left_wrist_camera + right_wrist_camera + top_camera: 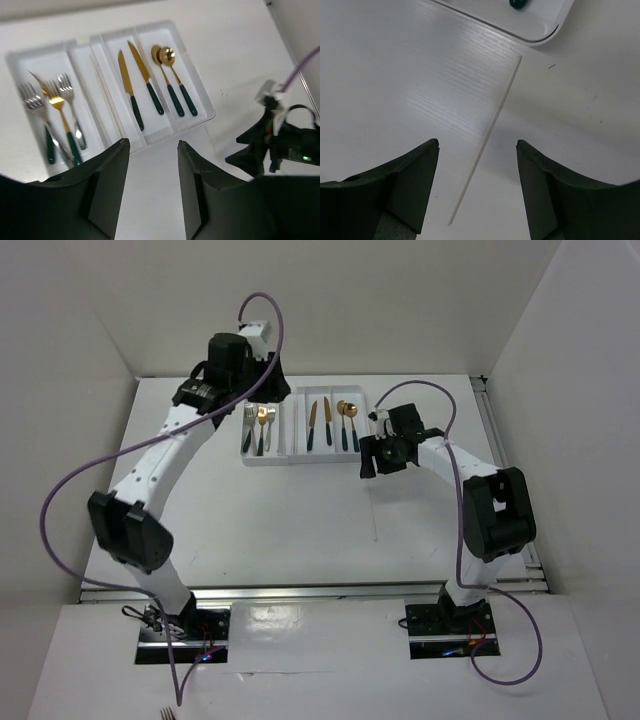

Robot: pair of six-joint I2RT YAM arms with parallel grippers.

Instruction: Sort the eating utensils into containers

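Observation:
The white organiser tray lies at the back middle of the table. In the left wrist view the tray holds forks in its left slot, two knives further right and two gold spoons in the right slot. My left gripper is open and empty, hovering above the tray's near edge; in the top view the left gripper is over the fork slot. My right gripper is open above a thin pale chopstick lying on the table just off the tray's corner.
White walls close the table on the left, back and right. The right arm's gripper shows dark at the right of the left wrist view. A dark green handle tip pokes into the right wrist view.

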